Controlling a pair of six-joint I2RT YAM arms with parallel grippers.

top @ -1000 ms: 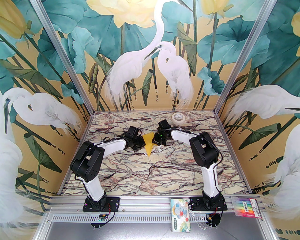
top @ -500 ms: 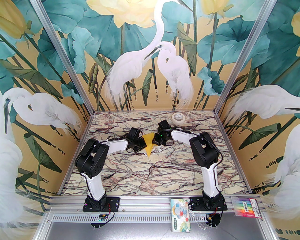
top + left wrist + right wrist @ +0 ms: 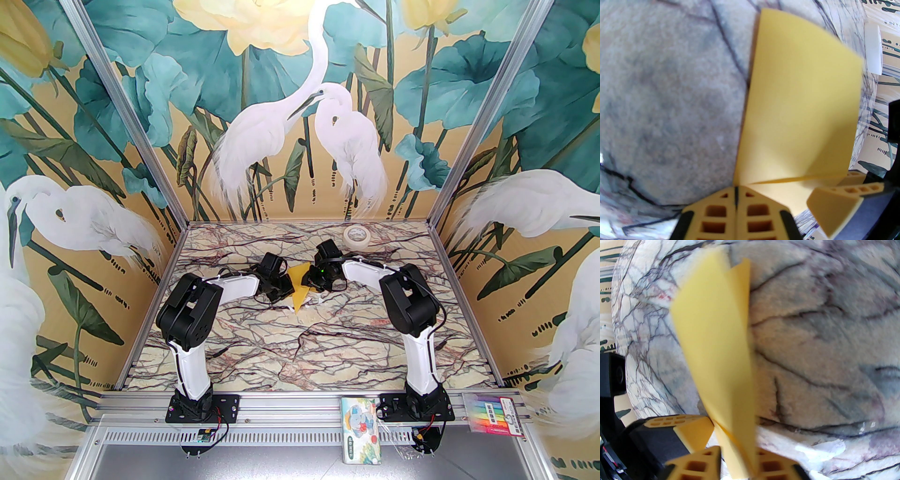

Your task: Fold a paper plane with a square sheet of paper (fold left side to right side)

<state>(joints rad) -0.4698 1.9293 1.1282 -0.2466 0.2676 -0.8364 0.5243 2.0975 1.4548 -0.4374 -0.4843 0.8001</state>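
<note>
I have the thin bright yellow sheet of paper [image 3: 300,281] up off the marble-patterned surface [image 3: 328,347]. It stands between my two claws, nearer to me than the cream tape roll [image 3: 356,236] and off to its left. It is no flat square now. I judge the nose folds done, since it tapers to a point on the side away from the roll and shows a centre crease with two layers. The step in hand, I take it, is the left-over-right fold (the halves lean together but gape at one end). Left to do, as I judge it: bring them flush, press the crease, then turn down the wings.

My left claw [image 3: 736,191] is fully closed, its tips meeting at the sheet's corner, which it seems to pinch. My right claw [image 3: 739,451] stands a little parted, the sheet running loosely through the gap, gripping nothing.

Against a second ago, my left arm's elbow has swung in toward the sheet, and the sheet looks narrower, more pinched. My right arm sits where it was, as does the roll.
</note>
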